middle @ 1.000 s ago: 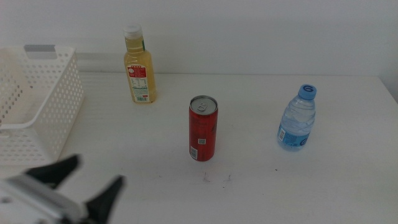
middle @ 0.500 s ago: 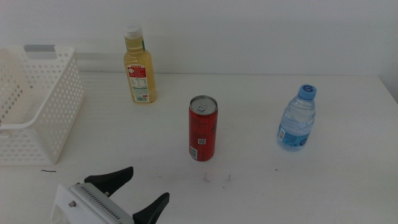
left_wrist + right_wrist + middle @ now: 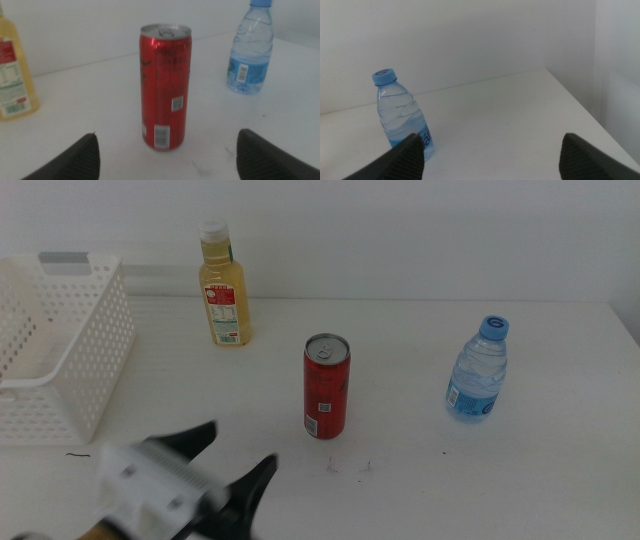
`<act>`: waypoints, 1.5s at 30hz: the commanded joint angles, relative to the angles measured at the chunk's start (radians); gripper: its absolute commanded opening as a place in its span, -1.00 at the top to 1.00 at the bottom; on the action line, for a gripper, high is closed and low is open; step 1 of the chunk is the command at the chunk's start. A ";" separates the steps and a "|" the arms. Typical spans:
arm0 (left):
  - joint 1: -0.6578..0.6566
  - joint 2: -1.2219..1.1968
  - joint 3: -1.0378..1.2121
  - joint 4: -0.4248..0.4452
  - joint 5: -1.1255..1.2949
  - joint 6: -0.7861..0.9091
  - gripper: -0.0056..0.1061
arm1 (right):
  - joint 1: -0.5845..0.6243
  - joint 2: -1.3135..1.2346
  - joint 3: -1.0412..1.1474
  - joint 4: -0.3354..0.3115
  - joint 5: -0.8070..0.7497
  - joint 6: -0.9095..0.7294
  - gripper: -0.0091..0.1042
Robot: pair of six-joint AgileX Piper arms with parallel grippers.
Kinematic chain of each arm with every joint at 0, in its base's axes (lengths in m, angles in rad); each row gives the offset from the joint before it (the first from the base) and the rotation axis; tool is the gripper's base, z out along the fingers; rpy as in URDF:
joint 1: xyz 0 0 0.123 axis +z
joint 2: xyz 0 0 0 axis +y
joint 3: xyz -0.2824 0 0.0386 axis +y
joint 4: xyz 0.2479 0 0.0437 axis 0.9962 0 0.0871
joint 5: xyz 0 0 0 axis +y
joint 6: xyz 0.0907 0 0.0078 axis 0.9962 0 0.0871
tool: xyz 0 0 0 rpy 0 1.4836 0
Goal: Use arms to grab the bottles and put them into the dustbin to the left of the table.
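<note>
Left gripper (image 3: 232, 450) sits low at the near left of the table (image 3: 420, 490), its jaws spread wide with nothing between them, and I see it blurred. Just beyond it, apart from both jaws, the red can (image 3: 327, 386) stands upright mid-table. Farther left stands the yellow bottle (image 3: 224, 285); the water bottle (image 3: 479, 368) stands well off to the right. My right gripper (image 3: 490, 150) waits released near that water bottle. Far left rests the white basket (image 3: 75, 370).

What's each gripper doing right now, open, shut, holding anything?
Left gripper: open, empty, facing the red can.
Right gripper: open, empty, near the water bottle.
</note>
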 commanded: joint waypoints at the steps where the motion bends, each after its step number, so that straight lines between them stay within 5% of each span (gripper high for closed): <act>1: -0.005 0.026 -0.071 -0.002 0.081 0.016 -0.78 | -0.005 -0.005 0.003 -0.009 -0.012 -0.006 -0.76; 13: -0.005 0.376 -0.365 -0.010 0.008 -0.015 -0.78 | -0.005 -0.005 0.003 -0.009 -0.012 -0.006 -0.76; 36: -0.005 0.633 -0.697 -0.044 0.107 -0.001 -0.75 | -0.005 -0.005 0.003 -0.009 -0.012 -0.006 -0.76; 40: -0.005 0.622 -0.691 -0.086 0.087 0.007 -0.39 | -0.005 -0.005 0.003 -0.009 -0.012 -0.006 -0.76; 45: -0.005 0.469 -0.674 -0.091 0.274 0.026 0.54 | -0.005 -0.005 0.003 -0.009 -0.012 -0.006 -0.76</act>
